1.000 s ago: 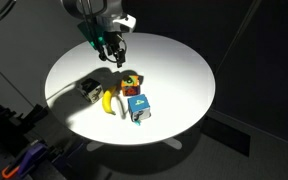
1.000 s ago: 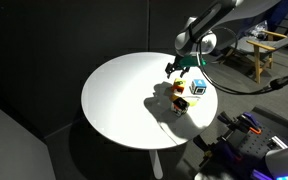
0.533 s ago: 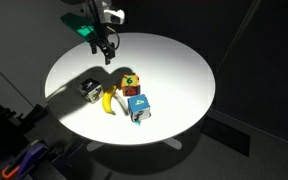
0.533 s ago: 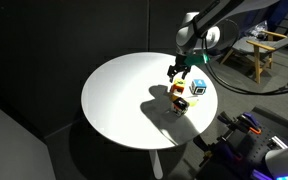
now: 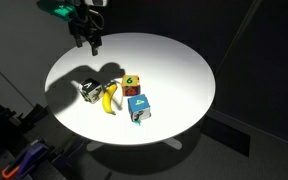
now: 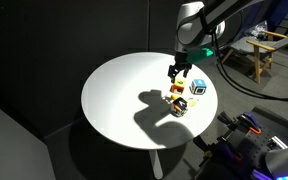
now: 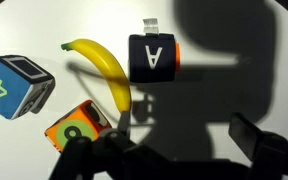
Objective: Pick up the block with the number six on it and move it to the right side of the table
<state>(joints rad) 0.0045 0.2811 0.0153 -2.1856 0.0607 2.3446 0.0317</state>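
The block with the number six (image 5: 131, 83) sits near the middle of the round white table (image 5: 184, 60), next to a banana. In the wrist view it (image 7: 76, 127) shows orange and green faces with a dark numeral at the lower left. It also shows in an exterior view (image 6: 174, 95), on the table (image 6: 114, 90). My gripper (image 5: 89, 38) hangs open and empty well above the table, up and to the left of the block. It also shows in an exterior view (image 6: 177, 72). Its dark fingers (image 7: 169, 150) are spread wide over shadowed tabletop.
A banana (image 5: 110, 97) lies between the six block and a black-and-white cube (image 5: 89, 90) marked A (image 7: 152, 57). A blue cube (image 5: 138, 107) marked 4 (image 7: 14, 87) stands near the front. The banana (image 7: 104, 70) curves between the cubes. Dark surroundings ring the table.
My gripper has risen and moved away from the blocks, toward the table's left side. It stays open and empty. The objects have not moved.
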